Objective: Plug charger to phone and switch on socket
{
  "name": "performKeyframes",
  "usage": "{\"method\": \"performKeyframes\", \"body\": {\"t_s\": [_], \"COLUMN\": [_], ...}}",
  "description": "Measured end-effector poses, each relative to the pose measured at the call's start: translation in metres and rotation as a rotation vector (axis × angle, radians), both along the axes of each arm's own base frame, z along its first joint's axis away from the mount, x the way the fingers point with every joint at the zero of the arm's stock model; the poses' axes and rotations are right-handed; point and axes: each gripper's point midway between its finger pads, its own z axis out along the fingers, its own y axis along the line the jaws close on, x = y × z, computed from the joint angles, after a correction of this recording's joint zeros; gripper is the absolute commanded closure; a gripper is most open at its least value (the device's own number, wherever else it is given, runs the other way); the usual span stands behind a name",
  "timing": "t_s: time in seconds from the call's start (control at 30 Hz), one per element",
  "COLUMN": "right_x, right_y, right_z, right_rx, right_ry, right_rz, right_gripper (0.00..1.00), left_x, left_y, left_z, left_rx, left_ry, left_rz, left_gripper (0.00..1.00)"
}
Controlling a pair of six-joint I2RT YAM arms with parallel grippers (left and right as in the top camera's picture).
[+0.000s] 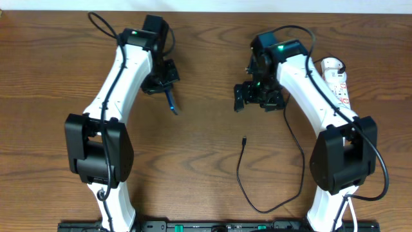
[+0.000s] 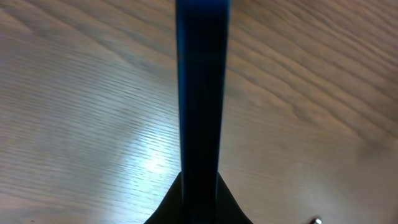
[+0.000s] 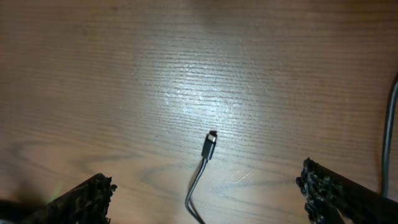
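Observation:
My left gripper is shut on the phone and holds it on edge above the table, so it shows as a thin blue strip. In the left wrist view the phone is a dark blue vertical band rising from the jaws. The charger is a thin black cable whose small plug tip lies loose on the wood. My right gripper is open and empty, hovering above the tip. In the right wrist view the tip lies between the spread fingers. The socket, a white power strip, lies at the far right.
The black cable loops toward the front of the table and back under the right arm. The wooden table carries nothing else in view. A dark cable hangs at the right wrist view's edge.

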Motion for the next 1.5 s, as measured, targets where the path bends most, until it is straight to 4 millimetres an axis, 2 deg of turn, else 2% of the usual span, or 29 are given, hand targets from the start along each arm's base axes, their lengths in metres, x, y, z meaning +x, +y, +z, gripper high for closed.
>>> {"method": "performKeyframes", "body": {"t_s": [0.13, 0.27, 0.4, 0.5, 0.7, 0.97, 1.27, 1.37, 1.5], "right_x": [-0.007, -0.017, -0.032, -0.041, -0.058, -0.063, -0.067, -0.073, -0.075], "right_y": [0.008, 0.016, 0.013, 0.009, 0.003, 0.009, -0.007, -0.011, -0.018], "right_z": [-0.005, -0.024, -0.045, -0.058, -0.071, -0.069, -0.063, -0.051, -0.015], "right_rx": [-0.032, -0.049, -0.079, -0.098, -0.121, -0.062, -0.066, -0.077, -0.058], "right_ry": [0.002, 0.014, 0.067, 0.102, 0.161, 0.196, 0.245, 0.238, 0.135], "right_rz": [0.02, 0.019, -0.061, -0.128, -0.159, -0.149, -0.192, -0.187, -0.184], "right_gripper": [0.05, 0.08, 0.14, 0.15, 0.2, 0.14, 0.1, 0.1, 0.08], "left_x": [0.002, -0.001, -0.003, -0.004, -0.004, -0.004, -0.004, -0.004, -0.004], "left_y": [0.019, 0.032, 0.033, 0.033, 0.032, 0.032, 0.032, 0.032, 0.032], "left_z": [0.0, -0.001, -0.001, -0.001, -0.001, -0.001, -0.001, -0.001, -0.001], "left_rx": [0.017, 0.027, 0.028, 0.028, 0.028, 0.028, 0.028, 0.028, 0.028], "left_ry": [0.005, 0.029, 0.037, 0.041, 0.041, 0.041, 0.041, 0.041, 0.041], "left_rz": [0.045, 0.077, 0.082, 0.084, 0.087, 0.087, 0.088, 0.088, 0.087], "left_gripper": [0.93, 0.93, 0.93, 0.93, 0.93, 0.93, 0.92, 0.93, 0.93]}}
